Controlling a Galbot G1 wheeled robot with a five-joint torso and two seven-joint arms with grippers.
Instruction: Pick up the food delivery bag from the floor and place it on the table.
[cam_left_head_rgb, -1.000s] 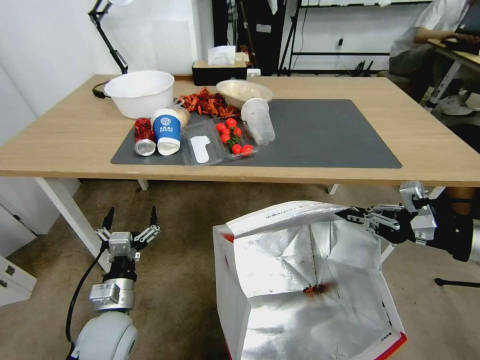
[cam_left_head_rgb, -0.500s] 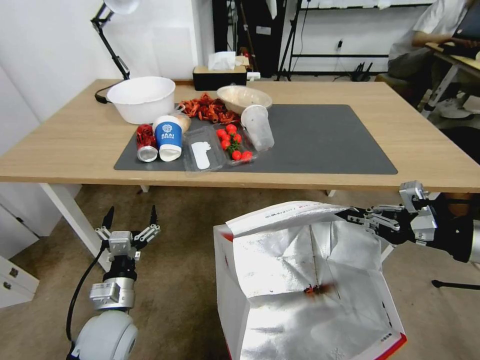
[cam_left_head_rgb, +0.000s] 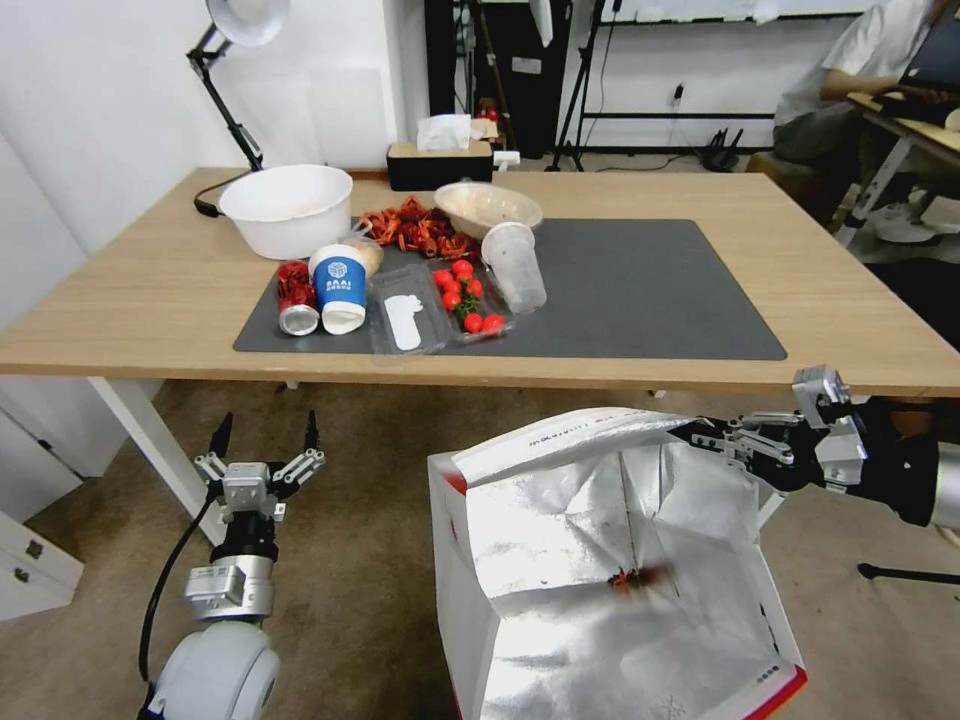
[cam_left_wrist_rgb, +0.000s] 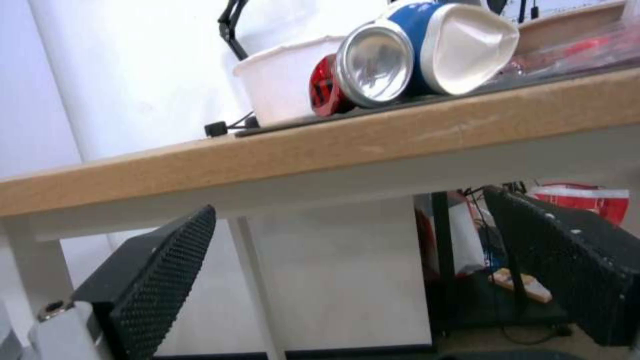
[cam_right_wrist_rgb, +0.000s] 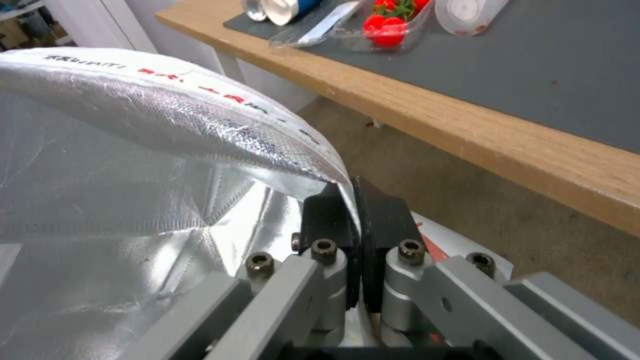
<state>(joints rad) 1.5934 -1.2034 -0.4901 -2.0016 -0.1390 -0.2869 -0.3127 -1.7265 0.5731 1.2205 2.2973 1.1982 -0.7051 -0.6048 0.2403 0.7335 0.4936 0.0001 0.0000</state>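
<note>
Camera lifted, bag raised with it | right gripper (cam_left_head_rgb: 690, 432) fingers clamp food delivery bag (cam_left_head_rgb: 610, 560) rim

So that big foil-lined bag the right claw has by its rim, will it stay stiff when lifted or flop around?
Probably floppy: the bag has a rim that already folds over where the right claw pinches one thin edge. It looks light for its bulk, with just one small red scrap showing inside. Held from one corner, it may sag and swing.
</note>
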